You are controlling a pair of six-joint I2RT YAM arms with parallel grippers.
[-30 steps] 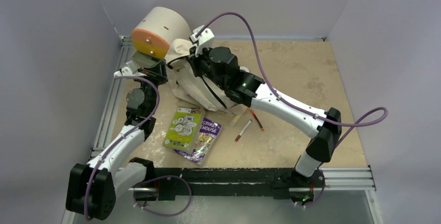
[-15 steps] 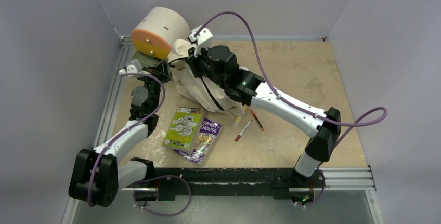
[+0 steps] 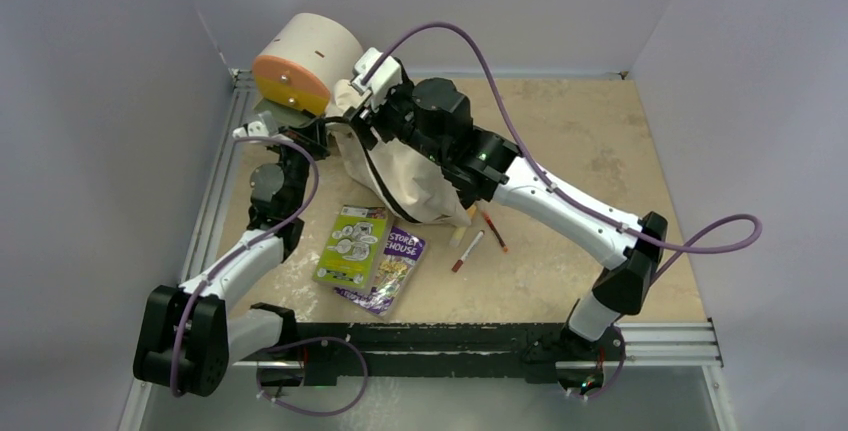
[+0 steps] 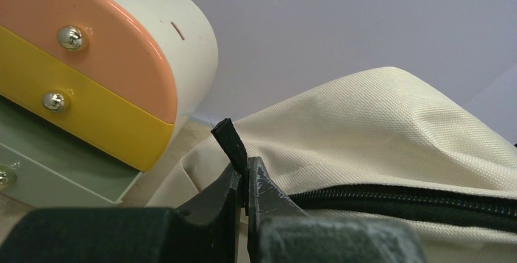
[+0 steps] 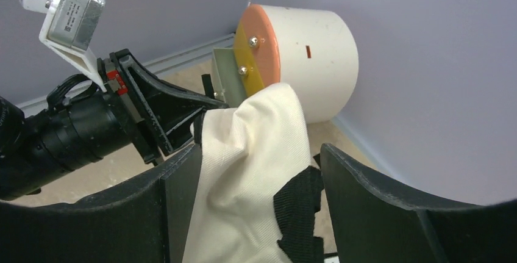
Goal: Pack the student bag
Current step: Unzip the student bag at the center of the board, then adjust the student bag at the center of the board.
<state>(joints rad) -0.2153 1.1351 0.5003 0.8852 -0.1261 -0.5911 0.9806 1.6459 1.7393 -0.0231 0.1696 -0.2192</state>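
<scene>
The student bag (image 3: 405, 176), cream fabric with a black zipper (image 4: 420, 199), slumps at the back left of the table. My left gripper (image 4: 245, 168) is shut on a black tab (image 4: 227, 143) at the bag's corner, next to the zipper's end. In the top view the left gripper (image 3: 318, 135) sits at the bag's left edge. My right gripper (image 5: 259, 159) stands open over the bag's top, and cream fabric (image 5: 244, 171) and a black strap (image 5: 299, 208) lie loose between its fingers. From above, the right gripper (image 3: 363, 111) is at the bag's upper end.
A cream cylindrical drawer unit (image 3: 300, 59) with orange and yellow fronts stands just behind the bag in the back left corner. A green booklet (image 3: 352, 244) and a purple Story House book (image 3: 393, 266) lie in front of the bag. Two pens (image 3: 467, 251) lie to their right.
My right gripper has opened and let go of the bag's fabric, and it has lifted slightly toward the back. The left gripper stays shut on the tab.
</scene>
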